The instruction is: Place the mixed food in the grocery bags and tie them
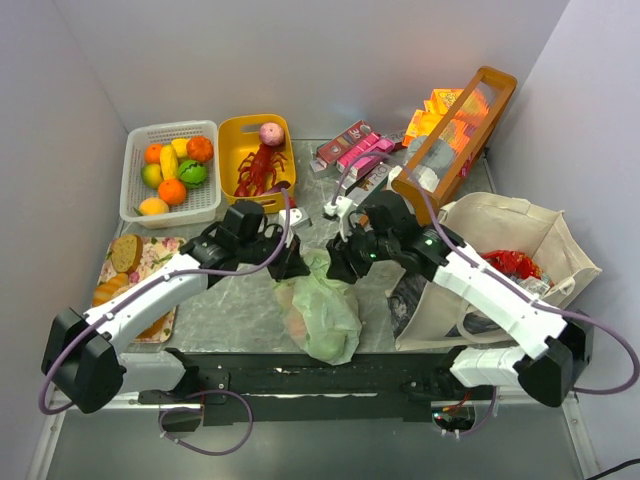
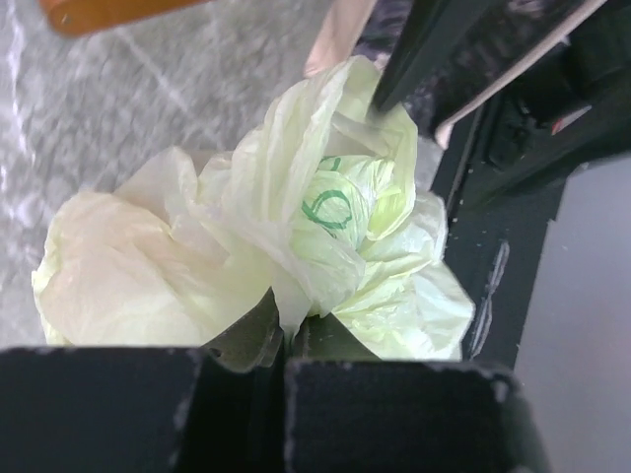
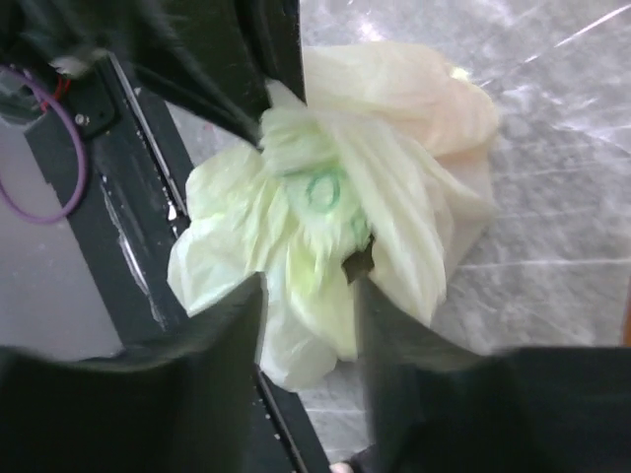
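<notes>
The pale green plastic grocery bag (image 1: 322,308) lies bunched on the table between my two arms, something peach-coloured (image 3: 455,106) showing faintly through it. My left gripper (image 1: 298,268) is at the bag's upper left, shut on a fold of its plastic (image 2: 296,296). My right gripper (image 1: 336,270) is at the upper right; its jaws stand apart with loose green plastic (image 3: 308,286) between them, and that view is blurred. The beige canvas tote (image 1: 520,225) stands open on the right with a shiny red packet (image 1: 512,264) inside. Bread (image 1: 125,252) lies on a floral tray at the left.
At the back stand a white basket of toy fruit (image 1: 135,205), a yellow basket (image 1: 240,135) holding a red lobster (image 1: 260,168), pink boxes (image 1: 352,150) and a tilted wooden crate (image 1: 500,95). A black rail (image 1: 330,375) runs along the near edge.
</notes>
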You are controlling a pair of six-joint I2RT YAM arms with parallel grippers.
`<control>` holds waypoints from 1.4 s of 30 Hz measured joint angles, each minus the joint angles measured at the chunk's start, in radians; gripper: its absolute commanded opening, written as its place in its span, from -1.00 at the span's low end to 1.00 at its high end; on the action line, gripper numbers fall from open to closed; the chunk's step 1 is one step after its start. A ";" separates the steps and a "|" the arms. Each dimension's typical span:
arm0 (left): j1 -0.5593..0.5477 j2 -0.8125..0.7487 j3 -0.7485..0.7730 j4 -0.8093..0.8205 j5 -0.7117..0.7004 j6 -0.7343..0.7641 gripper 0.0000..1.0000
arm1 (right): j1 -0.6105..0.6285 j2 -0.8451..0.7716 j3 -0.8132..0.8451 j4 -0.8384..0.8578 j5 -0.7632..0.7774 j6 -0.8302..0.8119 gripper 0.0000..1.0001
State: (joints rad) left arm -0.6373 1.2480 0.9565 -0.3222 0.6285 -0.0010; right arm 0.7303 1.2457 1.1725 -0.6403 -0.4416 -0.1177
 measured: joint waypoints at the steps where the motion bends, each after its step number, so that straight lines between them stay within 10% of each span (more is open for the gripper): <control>1: 0.002 -0.010 -0.019 0.009 -0.011 -0.005 -0.98 | 0.000 -0.015 0.000 0.001 0.007 0.005 0.18; 11: 0.004 -0.053 -0.069 0.035 -0.024 -0.025 -0.98 | -0.048 -0.119 -0.022 0.047 -0.028 0.042 -0.38; 33: 0.004 -0.055 -0.086 0.077 -0.023 -0.063 -0.98 | -0.034 0.024 -0.109 0.139 -0.075 0.074 -0.21; 42: 0.004 -0.060 -0.087 0.077 -0.024 -0.063 -0.98 | -0.032 0.043 -0.117 0.140 -0.054 0.055 -1.00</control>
State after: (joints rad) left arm -0.6334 1.1881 0.8700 -0.2447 0.6041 -0.0643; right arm 0.6979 1.2888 1.0557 -0.5003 -0.4953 -0.0624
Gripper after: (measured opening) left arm 0.035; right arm 0.045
